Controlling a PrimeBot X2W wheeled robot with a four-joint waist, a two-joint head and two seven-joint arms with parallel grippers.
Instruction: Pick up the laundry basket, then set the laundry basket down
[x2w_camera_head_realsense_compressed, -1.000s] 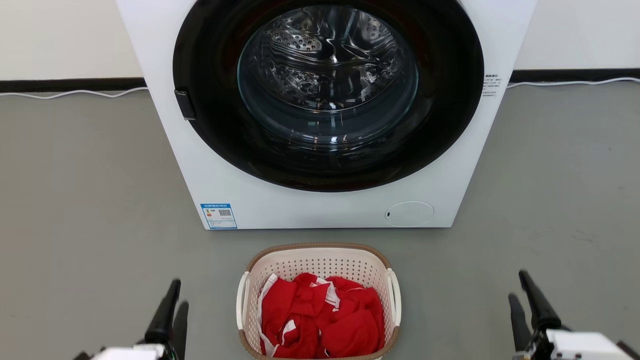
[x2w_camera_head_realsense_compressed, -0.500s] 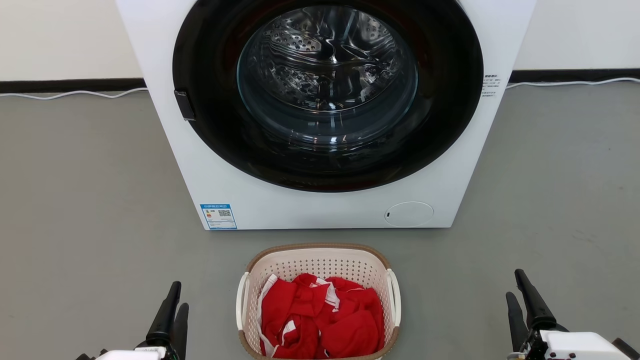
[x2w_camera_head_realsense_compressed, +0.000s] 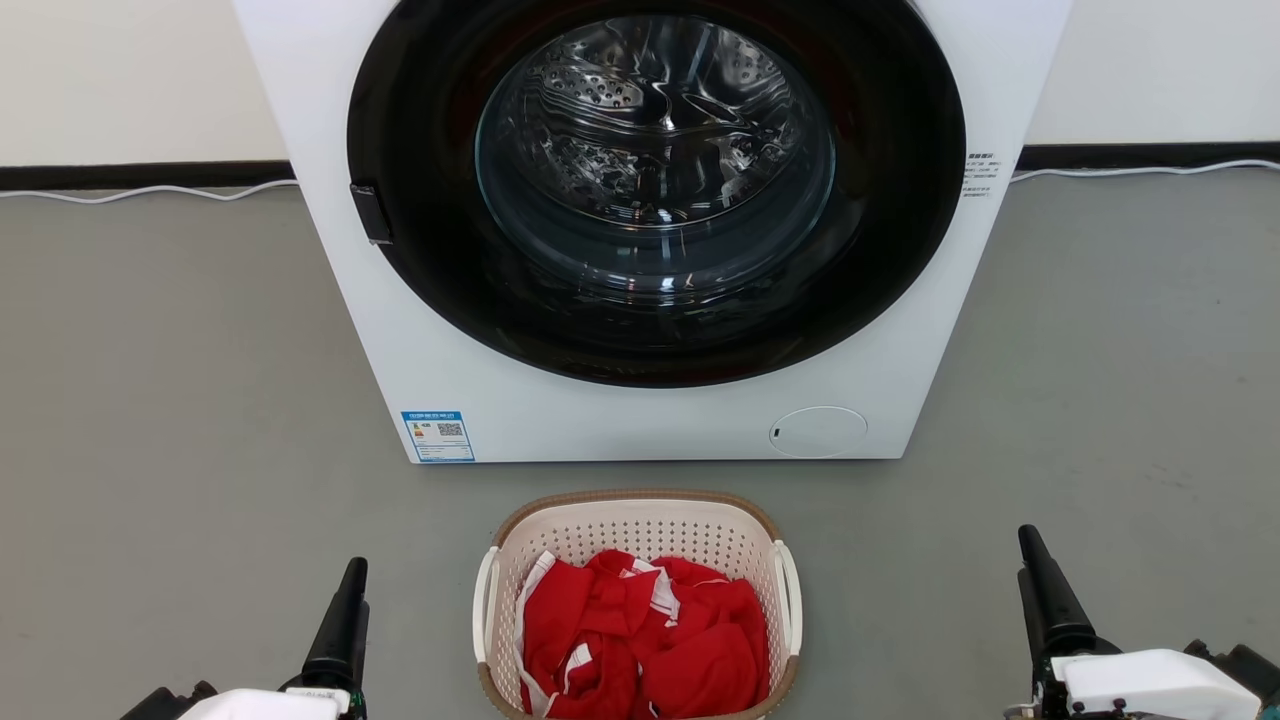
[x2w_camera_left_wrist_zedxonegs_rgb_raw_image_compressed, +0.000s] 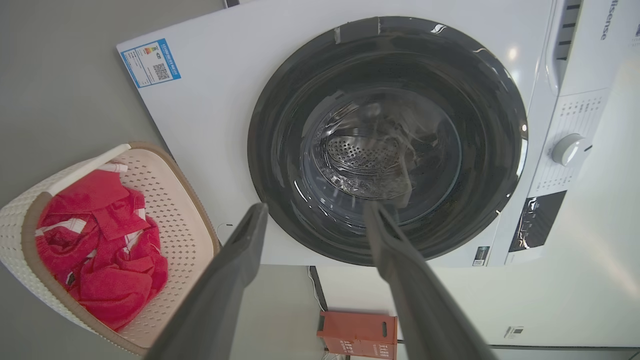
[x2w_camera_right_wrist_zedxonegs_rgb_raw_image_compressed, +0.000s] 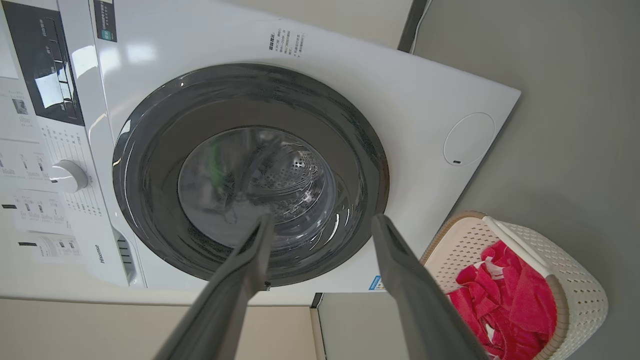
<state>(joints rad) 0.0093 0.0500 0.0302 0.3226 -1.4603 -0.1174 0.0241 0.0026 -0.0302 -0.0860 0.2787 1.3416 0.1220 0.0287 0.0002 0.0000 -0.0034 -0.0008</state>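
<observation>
Laundry basket (x2w_camera_head_realsense_compressed: 640, 530) — cream, perforated, brown-rimmed, red cloth (x2w_camera_head_realsense_compressed: 640, 640) inside — sits between left hand (x2w_camera_left_wrist_zedxonegs_rgb_raw_image_compressed: 315, 209) and right hand (x2w_camera_right_wrist_zedxonegs_rgb_raw_image_compressed: 322, 221), both spread.

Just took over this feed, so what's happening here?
The robot faces a washer, with the laundry basket on the floor before it, holding red clothes. The left gripper and right gripper hang open on either side of the basket, apart from it and holding nothing. The basket has not yet been picked up.

Bright, even light; soft glare on the washer (x2w_camera_head_realsense_compressed: 640, 200) door glass; wrist views bend at edges.
</observation>
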